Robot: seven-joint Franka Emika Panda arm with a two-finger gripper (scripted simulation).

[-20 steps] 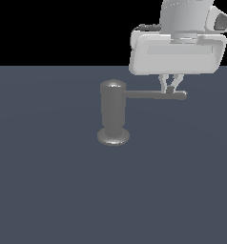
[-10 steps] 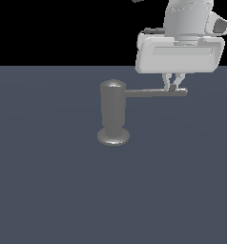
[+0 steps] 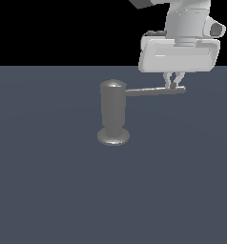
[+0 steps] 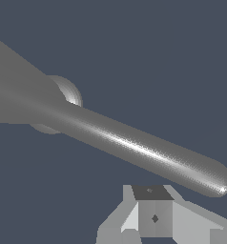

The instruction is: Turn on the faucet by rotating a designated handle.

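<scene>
Dull grey metallic upright faucet (image 3: 113, 114) stands on the dark blue-grey desk (image 3: 48, 190), at the centre in the exterior view. Thin grey metallic rod handle (image 3: 156, 90) extends rightward. White end effector (image 3: 174, 82) sits at its tip, fingers narrowly parted; grip: cannot tell.

The handle (image 4: 149, 152) fills the wrist view as a thick grey rod running from about ten o'clock to its rounded tip near four o'clock. Where it widens at ten o'clock, a rounded part of the faucet (image 4: 67, 93) shows behind it, over the dark surface (image 4: 158, 57). At six o'clock a pale finger (image 4: 151, 214) of the hand sits just beside the rod's tip; whether it touches is unclear.
</scene>
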